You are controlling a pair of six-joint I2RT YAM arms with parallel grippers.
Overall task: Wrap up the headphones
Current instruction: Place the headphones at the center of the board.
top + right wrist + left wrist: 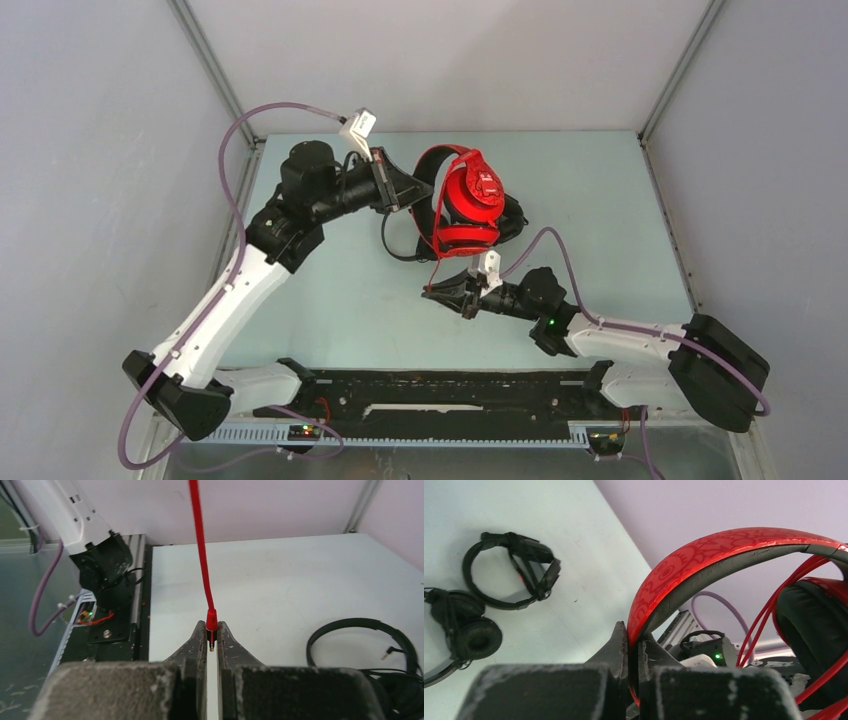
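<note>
- Now the left gripper is clamped on the red headphones' stiff band.
- Meanwhile the right gripper pinches the plug; the cable seems light, limp.

We saw the red headset, its band stamped with gear-like rings, its ear pad black, its cable red. At ten and eight o'clock in the left wrist view lay a black headset and a second black headset, on a pale blue-green table.
</note>
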